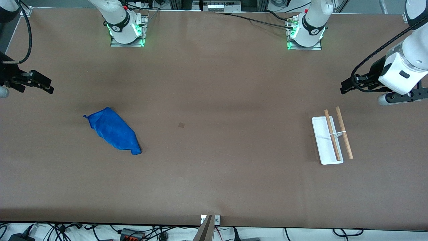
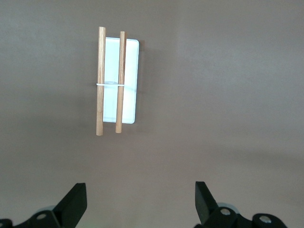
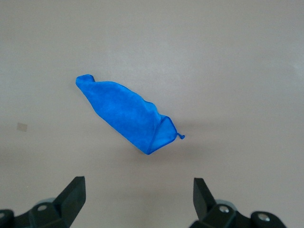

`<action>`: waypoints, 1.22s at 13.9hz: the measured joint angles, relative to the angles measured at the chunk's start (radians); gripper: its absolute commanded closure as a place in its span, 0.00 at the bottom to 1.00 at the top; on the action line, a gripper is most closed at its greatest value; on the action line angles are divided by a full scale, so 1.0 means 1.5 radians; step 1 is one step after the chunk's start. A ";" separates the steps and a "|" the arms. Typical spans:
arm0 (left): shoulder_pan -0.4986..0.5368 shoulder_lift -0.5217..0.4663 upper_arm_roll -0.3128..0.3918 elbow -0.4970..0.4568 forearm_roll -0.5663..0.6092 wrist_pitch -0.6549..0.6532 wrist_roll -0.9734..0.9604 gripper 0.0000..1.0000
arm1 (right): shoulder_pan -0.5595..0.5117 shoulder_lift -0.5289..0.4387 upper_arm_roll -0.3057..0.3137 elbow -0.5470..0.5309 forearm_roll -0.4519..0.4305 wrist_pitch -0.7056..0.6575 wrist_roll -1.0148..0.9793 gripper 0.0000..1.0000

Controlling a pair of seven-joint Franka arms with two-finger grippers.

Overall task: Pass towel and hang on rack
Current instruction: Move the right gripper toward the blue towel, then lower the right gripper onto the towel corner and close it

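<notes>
The bright blue towel [image 1: 113,131] lies crumpled flat on the brown table toward the right arm's end; in the right wrist view the towel [image 3: 128,114] is below the camera. My right gripper [image 1: 50,87] hangs open in the air above the table's edge at that end, apart from the towel, and its fingers [image 3: 139,199] hold nothing. The rack [image 1: 326,144], a white tray with two wooden rods and a thin white crosspiece, stands toward the left arm's end. My left gripper [image 1: 343,87] hovers open and empty near the rack [image 2: 128,80], its jaws [image 2: 141,202] spread wide.
A small brown square mark [image 1: 181,125] sits on the table between towel and rack. Both arm bases [image 1: 127,30] [image 1: 306,33] stand along the edge farthest from the front camera. Cables lie below the table's near edge.
</notes>
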 measured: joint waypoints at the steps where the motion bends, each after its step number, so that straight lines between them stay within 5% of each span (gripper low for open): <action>1: 0.000 0.000 0.000 0.000 0.000 0.000 0.000 0.00 | 0.000 0.000 0.000 0.000 0.000 0.000 0.000 0.00; 9: 0.000 0.000 0.000 0.000 0.000 0.000 0.000 0.00 | -0.002 0.006 -0.002 -0.008 -0.002 -0.003 0.000 0.00; 17: 0.000 0.000 0.000 0.001 0.000 0.000 0.000 0.00 | -0.034 0.166 -0.010 -0.021 -0.003 0.007 -0.011 0.00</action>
